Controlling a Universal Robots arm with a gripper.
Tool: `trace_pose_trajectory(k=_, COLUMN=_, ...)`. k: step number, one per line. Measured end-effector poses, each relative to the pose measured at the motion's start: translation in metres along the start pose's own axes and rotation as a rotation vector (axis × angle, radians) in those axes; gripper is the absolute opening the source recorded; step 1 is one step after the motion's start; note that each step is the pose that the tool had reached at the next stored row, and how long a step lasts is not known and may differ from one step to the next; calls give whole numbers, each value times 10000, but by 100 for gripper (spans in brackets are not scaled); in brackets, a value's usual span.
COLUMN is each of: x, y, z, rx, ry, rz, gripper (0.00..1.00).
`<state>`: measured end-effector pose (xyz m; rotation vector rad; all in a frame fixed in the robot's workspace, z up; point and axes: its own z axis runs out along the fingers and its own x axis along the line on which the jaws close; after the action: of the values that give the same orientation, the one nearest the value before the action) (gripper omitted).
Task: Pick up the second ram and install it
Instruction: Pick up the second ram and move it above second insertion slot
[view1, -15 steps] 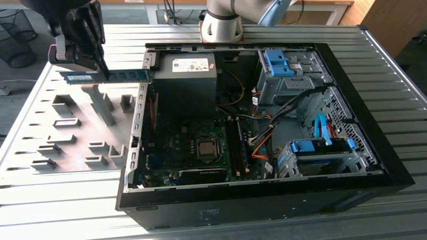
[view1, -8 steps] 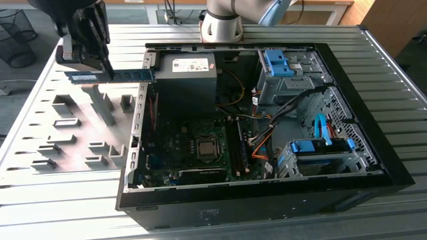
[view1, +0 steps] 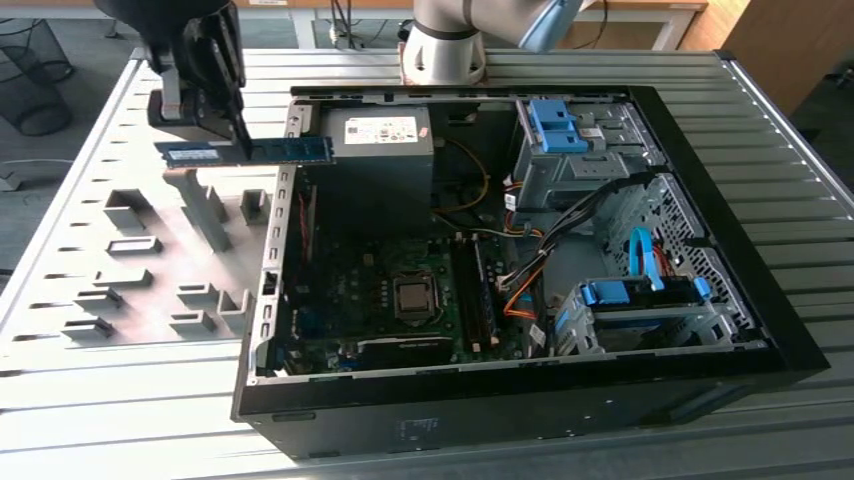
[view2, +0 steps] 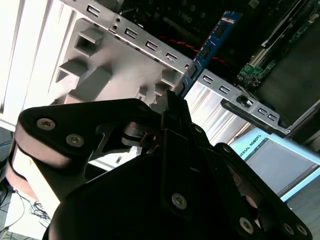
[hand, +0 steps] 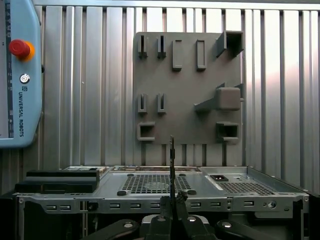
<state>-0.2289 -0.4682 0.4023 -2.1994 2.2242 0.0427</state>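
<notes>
In the exterior view my gripper (view1: 244, 148) is shut on the second ram (view1: 300, 150), a thin blue-green stick. It is held level in the air, above the gray fixture plate and the case's wall on the exterior view's left. The second wrist view shows the ram (view2: 212, 42) sticking out from between the black fingers (view2: 172, 107) toward the case. It appears edge-on as a thin dark blade (hand: 172, 162) in the first wrist view, above the gripper (hand: 172, 197). The dark green motherboard (view1: 360, 300) lies inside the open case, with long memory slots (view1: 473, 295) beside the silver socket.
The open black computer case (view1: 787, 330) holds a gray power supply (view1: 380, 150), blue drive brackets (view1: 641, 292) and loose cables. A gray fixture plate (view1: 147, 260) with raised blocks lies on the ribbed metal table. A teach pendant (hand: 17, 75) with a red button rests beside it.
</notes>
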Motion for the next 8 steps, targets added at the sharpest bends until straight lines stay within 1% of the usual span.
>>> trace_pose_trajectory(k=4, x=-1, y=-94, z=-1, rx=-1, ry=0, rz=1, gripper=14)
trace_pose_trajectory(k=8, x=-2, y=-158, z=-1, rx=0, ry=0, rz=0, gripper=14)
